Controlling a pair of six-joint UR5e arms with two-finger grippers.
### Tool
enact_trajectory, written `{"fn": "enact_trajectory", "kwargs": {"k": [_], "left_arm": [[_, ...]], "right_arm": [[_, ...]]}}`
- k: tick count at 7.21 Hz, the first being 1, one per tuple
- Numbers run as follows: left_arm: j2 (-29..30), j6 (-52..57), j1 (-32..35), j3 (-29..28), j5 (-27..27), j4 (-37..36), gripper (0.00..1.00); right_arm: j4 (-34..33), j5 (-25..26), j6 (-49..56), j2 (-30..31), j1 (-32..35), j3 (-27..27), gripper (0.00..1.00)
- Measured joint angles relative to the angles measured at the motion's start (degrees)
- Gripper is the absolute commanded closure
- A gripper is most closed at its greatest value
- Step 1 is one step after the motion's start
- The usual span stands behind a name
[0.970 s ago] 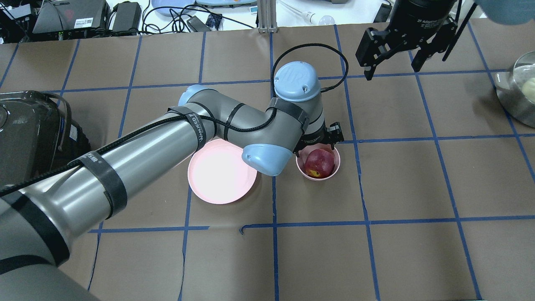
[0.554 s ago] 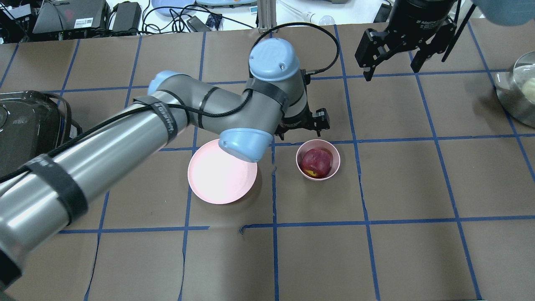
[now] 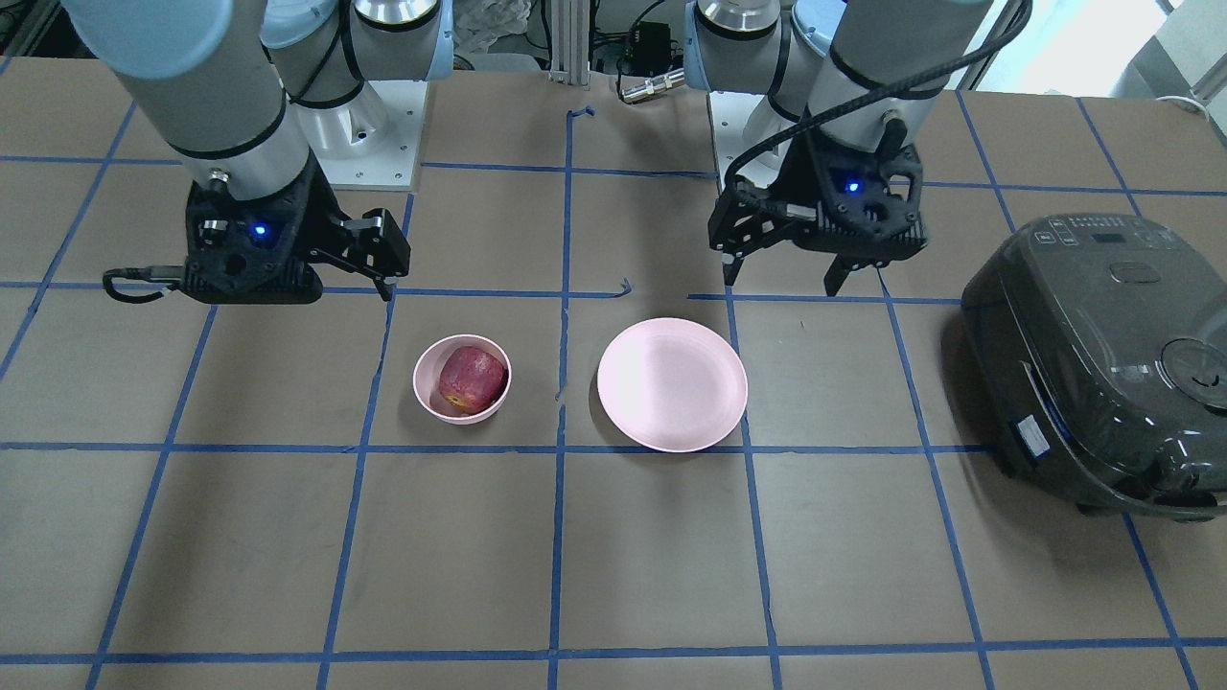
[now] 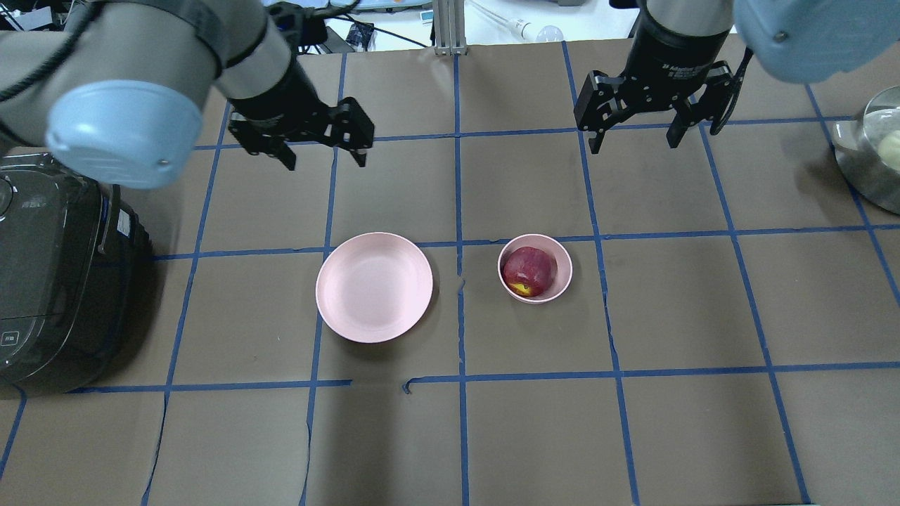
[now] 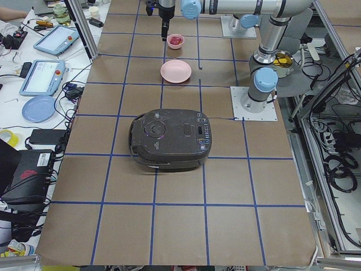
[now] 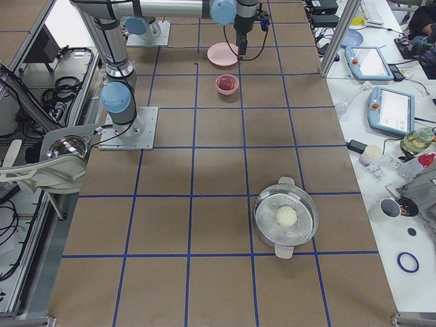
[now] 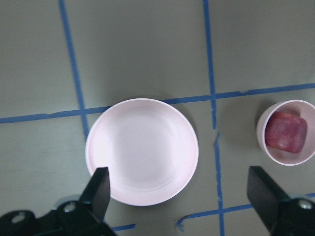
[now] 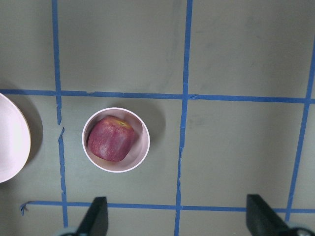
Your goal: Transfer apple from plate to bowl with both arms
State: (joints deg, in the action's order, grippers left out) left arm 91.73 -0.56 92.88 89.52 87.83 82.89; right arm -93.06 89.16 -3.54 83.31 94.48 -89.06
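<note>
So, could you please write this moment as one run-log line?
apple in bowl | plate empty | left gripper open, empty | right gripper open, empty

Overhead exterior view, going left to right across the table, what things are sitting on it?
rice cooker → plate → bowl with the apple in it → metal pot

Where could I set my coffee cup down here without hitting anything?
Widest: between the bowl, holding the apple, and the metal pot. Also bare: the squares beyond the plate and bowl, away from the robot. Tight: the gap between plate and bowl. The rice cooker fills one end; the left end effector and right end effector hang open above.
</note>
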Motion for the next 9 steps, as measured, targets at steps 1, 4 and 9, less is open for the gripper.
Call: {"fn": "enact_trajectory", "kwargs": {"k": [1, 4, 9], "left_arm": [[0.33, -0.47, -0.31, -1.67, 1.16, 1.06, 0.0], [0.81, -2.32, -0.04, -3.9, 0.5, 2.9, 0.0], [0.83, -2.17, -0.41, -4.2, 0.78, 3.42, 0.0]], "right_arm": [[-2.37, 0.02, -0.61, -0.19, 0.64, -2.49, 0.0], [2.76, 0.64, -0.26, 1.21, -0.39, 0.41, 0.0], [12.2, 0.64, 0.02, 1.91, -1.07, 7.78, 0.0]]}}
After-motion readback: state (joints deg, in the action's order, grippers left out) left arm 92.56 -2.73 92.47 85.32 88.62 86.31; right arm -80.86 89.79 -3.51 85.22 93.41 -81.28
